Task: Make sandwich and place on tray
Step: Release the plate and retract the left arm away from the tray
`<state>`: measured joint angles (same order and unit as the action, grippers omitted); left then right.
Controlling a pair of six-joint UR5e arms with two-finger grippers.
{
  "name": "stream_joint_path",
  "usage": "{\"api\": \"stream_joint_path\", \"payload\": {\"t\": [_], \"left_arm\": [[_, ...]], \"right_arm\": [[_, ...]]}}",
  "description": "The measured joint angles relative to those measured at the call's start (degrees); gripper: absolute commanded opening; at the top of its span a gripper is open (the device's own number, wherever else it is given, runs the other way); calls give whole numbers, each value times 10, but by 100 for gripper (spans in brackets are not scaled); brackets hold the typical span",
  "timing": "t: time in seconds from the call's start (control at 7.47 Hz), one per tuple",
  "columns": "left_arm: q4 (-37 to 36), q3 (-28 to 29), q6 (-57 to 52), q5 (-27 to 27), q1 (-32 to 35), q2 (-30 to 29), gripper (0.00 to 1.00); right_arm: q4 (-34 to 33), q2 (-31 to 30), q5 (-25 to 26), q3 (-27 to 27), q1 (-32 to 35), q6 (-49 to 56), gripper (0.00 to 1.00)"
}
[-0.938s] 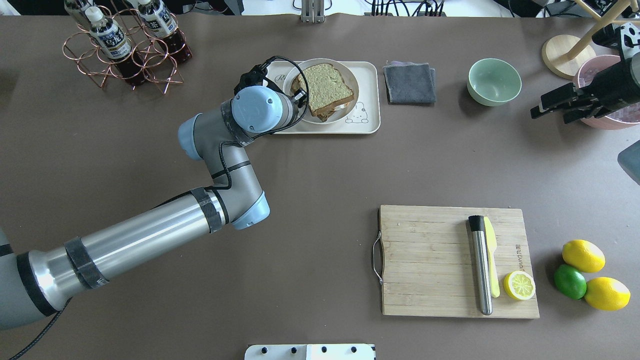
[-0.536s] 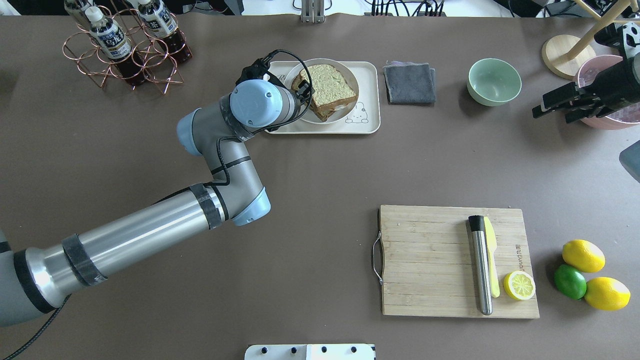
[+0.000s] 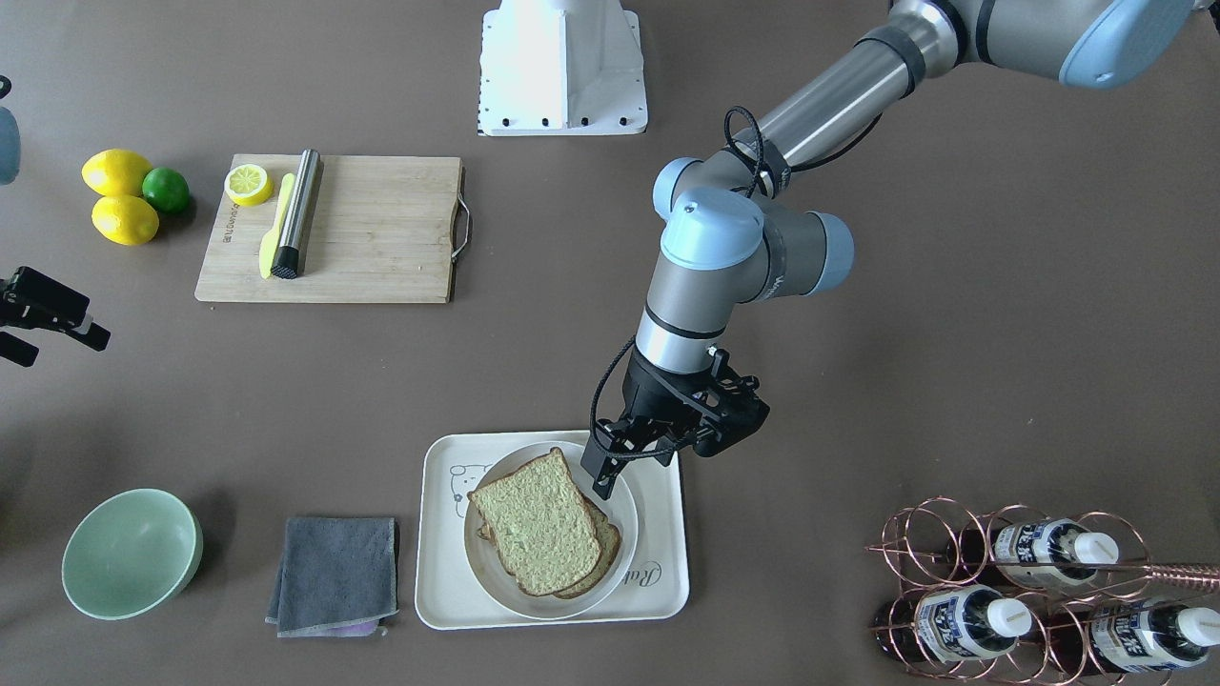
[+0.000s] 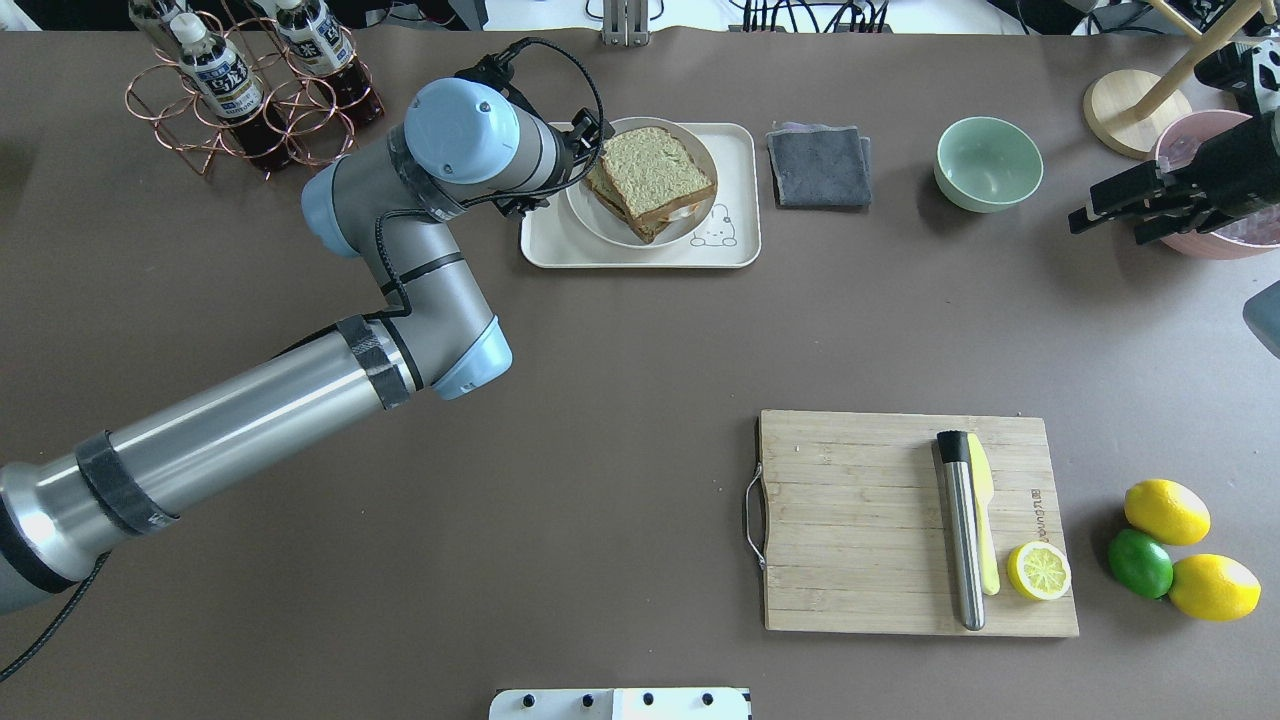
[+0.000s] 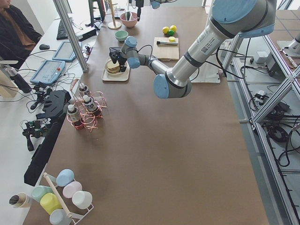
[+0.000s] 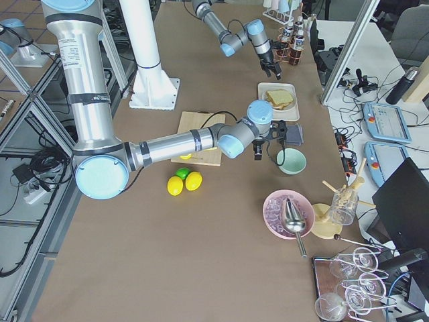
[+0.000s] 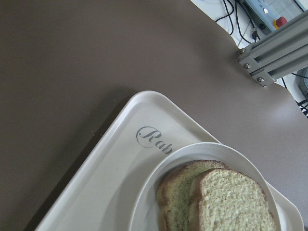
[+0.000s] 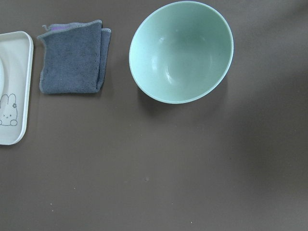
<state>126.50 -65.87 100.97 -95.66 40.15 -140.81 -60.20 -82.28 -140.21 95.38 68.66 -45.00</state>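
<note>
The sandwich [image 4: 652, 178], two speckled tan slices with a sliver of egg white at the edge, lies on a round white plate [image 4: 598, 214]. The plate sits on the cream tray [image 4: 560, 250] with the rabbit drawing. The sandwich [image 3: 540, 522], plate [image 3: 624, 500] and tray [image 3: 448, 581] also show in the front view. The left wrist view shows the tray's "Rab" script corner [image 7: 120, 159] and the sandwich [image 7: 216, 202]. My left gripper [image 3: 629, 469] hangs open and empty above the plate's edge, touching nothing. My right gripper [image 4: 1105, 218] is open and empty, far right, near the pink bowl.
A grey cloth [image 4: 820, 165] and a green bowl [image 4: 988, 163] lie right of the tray. A copper bottle rack [image 4: 250, 95] stands to its left. A cutting board [image 4: 860, 520] holds a knife, steel rod and lemon half. Lemons and a lime [image 4: 1140, 562] lie beside it.
My left arm has drawn back from the plate's edge, up and to the left. The sandwich, plate and tray stay put. The right gripper has barely moved.
</note>
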Motion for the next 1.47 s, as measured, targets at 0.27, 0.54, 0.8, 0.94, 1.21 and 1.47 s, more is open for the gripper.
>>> {"api": "stream_joint_path", "payload": {"t": [0.27, 0.54, 0.8, 0.94, 1.21, 1.47], "left_arm": [[-28, -76, -133, -36, 33, 51, 98], [-38, -173, -230, -64, 63, 139, 98], [-39, -233, -250, -69, 83, 180, 98], [-39, -246, -250, -69, 88, 188, 98], [-33, -289, -252, -73, 96, 237, 98], [-33, -334, -290, -148, 126, 304, 98]], "right_arm": [[3, -5, 5, 2, 10, 12, 100], [7, -7, 8, 0, 37, 31, 100], [19, -8, 28, 0, 50, 35, 100], [22, -10, 33, 1, 51, 35, 100], [17, -13, 33, 3, 52, 36, 100], [12, -24, 28, -2, 51, 40, 100]]}}
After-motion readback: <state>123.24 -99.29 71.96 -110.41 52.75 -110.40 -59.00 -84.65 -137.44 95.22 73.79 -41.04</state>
